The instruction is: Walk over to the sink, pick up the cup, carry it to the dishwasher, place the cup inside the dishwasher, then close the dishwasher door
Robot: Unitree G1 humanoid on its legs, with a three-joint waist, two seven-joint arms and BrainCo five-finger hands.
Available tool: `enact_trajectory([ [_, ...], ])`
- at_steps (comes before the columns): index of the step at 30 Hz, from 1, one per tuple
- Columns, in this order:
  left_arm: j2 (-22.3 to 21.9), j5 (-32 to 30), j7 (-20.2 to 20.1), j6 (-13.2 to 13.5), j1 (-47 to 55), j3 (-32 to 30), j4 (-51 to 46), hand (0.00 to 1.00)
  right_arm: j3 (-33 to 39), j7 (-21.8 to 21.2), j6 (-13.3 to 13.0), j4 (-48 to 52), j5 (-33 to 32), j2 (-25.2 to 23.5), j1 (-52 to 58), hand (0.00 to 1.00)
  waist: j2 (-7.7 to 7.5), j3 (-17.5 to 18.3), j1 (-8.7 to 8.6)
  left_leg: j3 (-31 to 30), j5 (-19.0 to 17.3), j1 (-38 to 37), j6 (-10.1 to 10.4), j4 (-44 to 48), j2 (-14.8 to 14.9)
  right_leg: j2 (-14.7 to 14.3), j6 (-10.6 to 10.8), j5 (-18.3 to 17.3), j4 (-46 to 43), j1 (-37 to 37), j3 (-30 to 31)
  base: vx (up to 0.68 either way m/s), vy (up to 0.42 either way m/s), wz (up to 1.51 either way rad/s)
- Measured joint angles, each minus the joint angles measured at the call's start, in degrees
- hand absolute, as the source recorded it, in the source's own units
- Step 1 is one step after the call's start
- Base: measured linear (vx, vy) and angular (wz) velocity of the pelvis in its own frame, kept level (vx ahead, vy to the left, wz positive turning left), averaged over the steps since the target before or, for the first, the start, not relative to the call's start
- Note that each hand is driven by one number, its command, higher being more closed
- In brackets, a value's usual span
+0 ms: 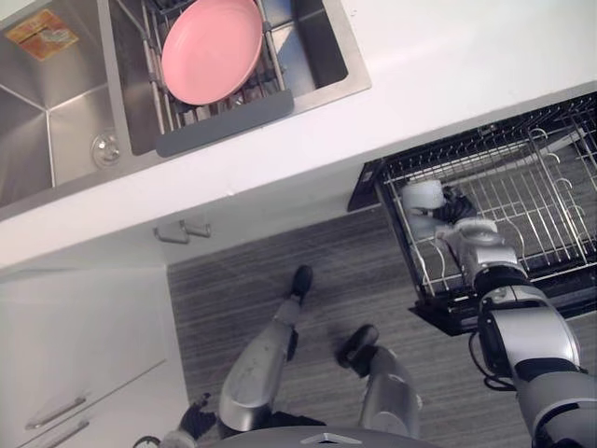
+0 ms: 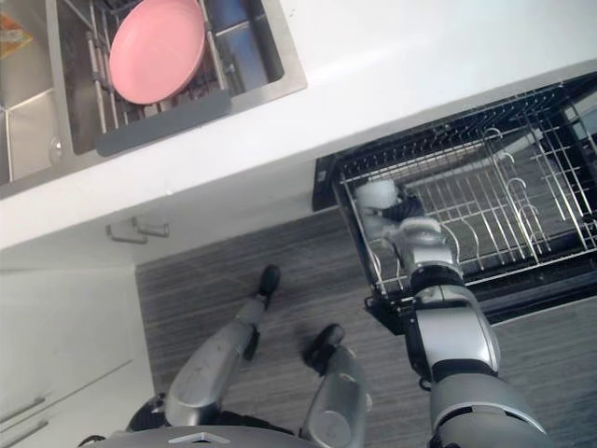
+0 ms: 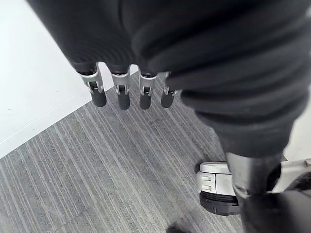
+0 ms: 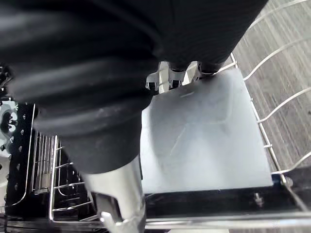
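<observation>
Hovering at the corner of the dishwasher rack (image 1: 522, 201) nearest the sink (image 1: 56, 121), the right robot hand (image 1: 459, 231) appears to have its fingers curled round the white cup (image 1: 422, 198). Here's the risk: that cup looks smooth, rounded and hard, and the rack is all thin, springy-looking wire prongs. Released at a tilt, it could tip, roll or wedge between them and block the closing. The left robot hand (image 3: 121, 94) hangs with fingers straight and relaxed over the ribbed grey floor (image 3: 97, 170).

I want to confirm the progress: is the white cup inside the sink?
No, the right robot hand holds the white cup at the pulled-out dishwasher rack.
</observation>
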State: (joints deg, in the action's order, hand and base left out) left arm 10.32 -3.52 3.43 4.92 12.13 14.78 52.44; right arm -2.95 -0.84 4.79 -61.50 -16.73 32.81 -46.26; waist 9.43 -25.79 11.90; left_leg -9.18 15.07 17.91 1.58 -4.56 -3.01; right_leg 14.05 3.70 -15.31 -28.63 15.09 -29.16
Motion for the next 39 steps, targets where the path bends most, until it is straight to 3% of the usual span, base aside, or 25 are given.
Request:
enact_trajectory([
  [6, -1.3, 0.3, 0.1, -1.6, -1.0, -2.0, -0.1, 0.00, 3.8, 0.0, -2.4, 3.6, -4.3, -2.7, 1.8, 0.00, -0.50, -0.4, -0.71, 0.4, -0.2, -1.9, 0.3, -0.1, 0.0, 0.3, -0.1, -0.7, -0.9, -1.5, 0.1, -0.03, -0.071, -0.01],
  [11, -2.5, 1.1, 0.1, -3.3, -0.9, -7.1, -1.6, 0.00, 9.2, 4.8, -8.1, 16.2, -5.7, -6.6, 8.4, 0.00, -1.71, -0.7, -2.13, 1.5, -1.7, -6.1, 0.2, -0.3, 0.4, -0.5, 0.2, -0.8, 1.6, -6.8, -0.3, -0.02, -0.057, -0.02],
  [13, -2.6, 1.0, 0.0, -4.8, -0.9, -9.8, -1.8, 0.00, 12.2, 7.5, -10.2, 23.4, -7.8, -10.2, 13.4, 0.00, -3.01, 0.6, -2.94, 3.1, -1.9, -6.5, 0.4, -0.2, 0.9, -1.0, 0.5, -0.1, 3.4, -8.1, -0.7, 0.04, -0.048, 0.01],
  [16, -2.5, 1.1, 0.0, -7.2, -0.9, -12.9, -1.9, 0.00, 13.1, 10.9, -11.3, 29.2, -8.2, -14.4, 19.6, 0.00, -5.09, 2.3, -3.24, 4.1, -2.3, -8.1, 0.3, 0.0, 1.0, -1.6, 0.9, 0.7, 6.2, -10.6, -0.8, 0.10, -0.047, -0.08],
  [18, -2.6, 1.5, -0.2, -9.9, -0.9, -15.0, -2.0, 0.00, 15.2, 14.4, -13.1, 33.7, -7.6, -18.8, 25.4, 0.00, -6.51, 5.3, -3.87, 5.3, -2.4, -9.6, 0.5, 0.1, 1.0, -2.7, 1.5, 2.1, 10.4, -14.1, -1.0, 0.14, -0.069, 0.01],
  [23, -4.0, -0.2, -0.3, -12.9, 0.5, -20.4, -2.0, 0.00, 17.3, 16.3, -18.5, 42.4, -8.3, -23.5, 31.2, 0.00, -7.06, 9.9, -4.84, 9.2, -3.9, -13.5, 0.4, 0.0, 2.1, -5.0, 1.5, 4.9, 16.6, -19.1, 1.2, 0.02, -0.040, -0.30],
  [25, -4.6, -1.2, -0.8, -13.8, 1.2, -21.2, -1.7, 0.00, 16.9, 15.5, -20.0, 44.6, -8.9, -24.4, 32.8, 0.00, -6.94, 11.5, -5.11, 9.9, -4.5, -14.5, 0.0, 0.0, 2.7, -5.6, 1.3, 5.3, 17.4, -19.5, 2.3, -0.06, -0.041, -0.33],
  [28, -5.2, -0.1, -0.6, -17.4, 1.3, -21.8, -1.1, 0.00, 15.5, 9.8, -22.7, 53.3, -10.6, -27.0, 38.5, 0.00, -6.82, 13.2, -5.98, 10.0, -5.2, -15.0, 0.4, -0.3, 3.5, -6.5, 1.0, 5.5, 18.2, -20.4, 1.8, -0.09, -0.044, 0.00],
  [30, -5.4, -0.2, 0.6, -18.3, 1.5, -22.7, -0.9, 0.00, 14.2, 6.3, -23.3, 57.0, -12.2, -27.7, 40.7, 0.00, -6.85, 13.7, -6.19, 9.7, -5.1, -15.2, 0.4, -0.3, 3.6, -6.7, 1.2, 5.4, 18.4, -21.1, 1.2, -0.05, -0.030, 0.13],
  [35, -5.7, 1.0, 1.7, -18.6, 2.6, -24.8, 0.1, 0.00, 10.0, -2.5, -24.0, 63.4, -17.6, -28.3, 41.5, 0.00, -6.97, 15.5, -6.01, 9.6, -5.4, -15.1, -0.1, -0.3, 3.1, -6.4, 1.3, 5.5, 18.8, -23.1, -1.4, -0.01, -0.009, 0.29],
  [39, -5.7, -0.9, 1.0, -18.2, 2.6, -25.6, 0.8, 0.00, 10.0, -4.1, -25.3, 69.5, -17.8, -26.6, 41.4, 0.00, -7.95, 17.7, -7.05, 12.4, -5.5, -15.1, -1.0, -0.3, 2.4, -4.7, 2.8, 5.0, 18.9, -26.3, -7.6, 0.05, 0.011, 0.77],
])
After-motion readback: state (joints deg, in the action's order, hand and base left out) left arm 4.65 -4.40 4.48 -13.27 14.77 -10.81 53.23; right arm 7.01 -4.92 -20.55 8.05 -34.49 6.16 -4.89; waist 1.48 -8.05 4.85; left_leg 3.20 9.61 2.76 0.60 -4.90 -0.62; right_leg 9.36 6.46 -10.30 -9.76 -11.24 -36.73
